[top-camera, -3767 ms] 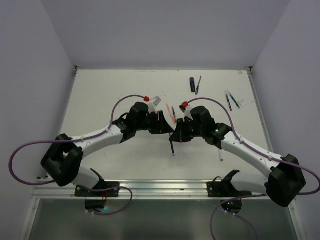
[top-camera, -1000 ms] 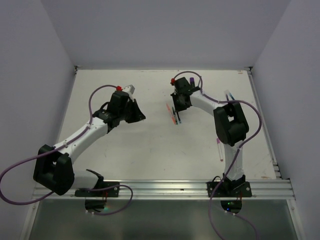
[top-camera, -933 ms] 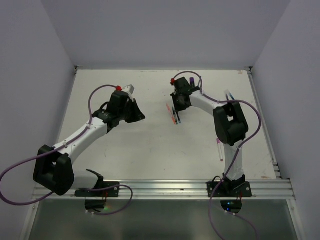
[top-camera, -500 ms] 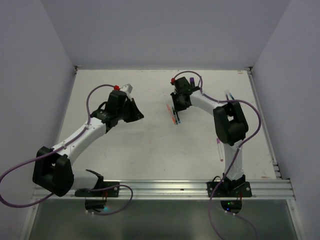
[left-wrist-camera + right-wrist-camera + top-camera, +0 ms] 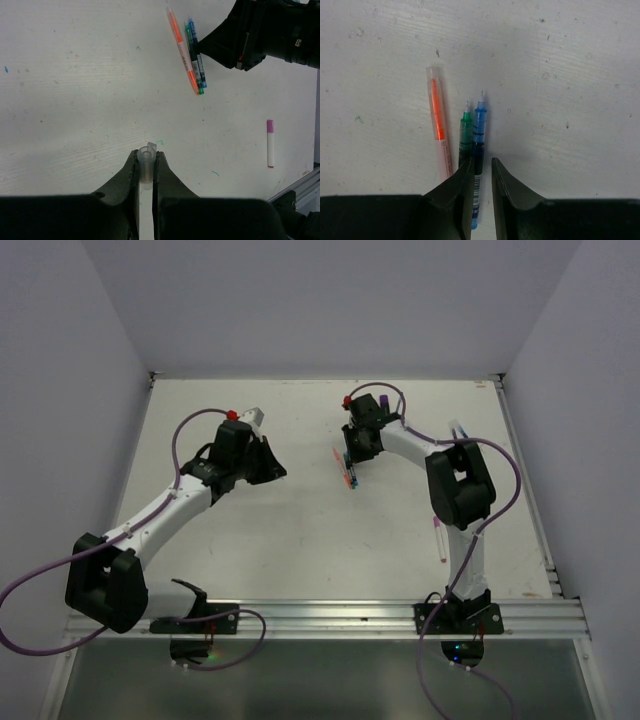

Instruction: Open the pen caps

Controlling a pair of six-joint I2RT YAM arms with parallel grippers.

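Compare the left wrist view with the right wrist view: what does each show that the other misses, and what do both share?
Only left wrist: the left gripper pinching a clear cap, and a pink-capped pen apart. Only right wrist: the blue pen inside the right gripper, jaws slightly apart; bare tips on it and the green pen. Both: orange pen, green pen, blue pen side by side, right gripper at them.

- Table [image 5: 75, 100]: I read it as matt white, faintly grained, ink-specked.
- Cap [image 5: 146, 167]: frosted translucent plastic.
- Left gripper [image 5: 146, 153]: matt black plastic, slight sheen on the edges.
- Orange pen [image 5: 438, 135]: clear glossy plastic barrel.
- Near-edge rail [image 5: 320, 615]: brushed metal.
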